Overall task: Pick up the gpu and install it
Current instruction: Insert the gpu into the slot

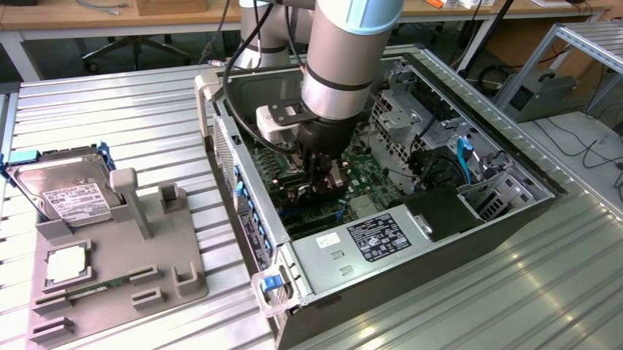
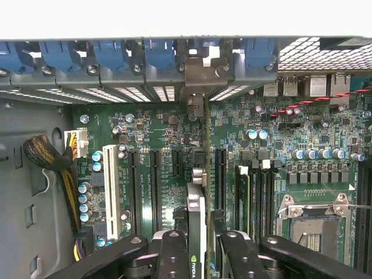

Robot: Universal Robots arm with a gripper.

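**Desk:** Ribbed metal tabletop (image 1: 127, 109), open computer case (image 1: 506, 164) lying on its side, office benches behind. What is the arm doing in there?

**Photographer:** Its gripper (image 1: 326, 179) reaches down into the case, over the green motherboard (image 2: 325, 133). The wrist view looks straight down between the fingers (image 2: 174, 250), and the gpu (image 2: 196, 232) stands on edge between them: a thin card, seen edge-on, with a logo on its black face.

**Desk:** So the jaws are clamped?

**Photographer:** Closed on the card, one finger on each flat side. Holding it by the faces keeps the card vertical, which appears to be how it must meet a slot.

**Desk:** Where does the card sit relative to the board?

**Photographer:** It runs parallel to the long black expansion slots (image 2: 156, 180), between them and the memory slots (image 2: 256, 192). Its silver bracket (image 2: 200, 75) points at the rear wall of the case, level with the row of blue slot clips (image 2: 110, 55). That end must face the wall so the ports reach outside.

**Desk:** Seated yet?

**Photographer:** Cannot tell. The lower edge is hidden behind the card itself. Judging by the grip and alignment, installation looks under way.

**Desk:** And the grey tray at the exterior view's left?

**Photographer:** A parts holder (image 1: 165, 251), well apart from the case. A hard drive (image 1: 63, 186) with a white label leans in it, and a green memory stick (image 1: 87, 288) lies nearby; both untouched.
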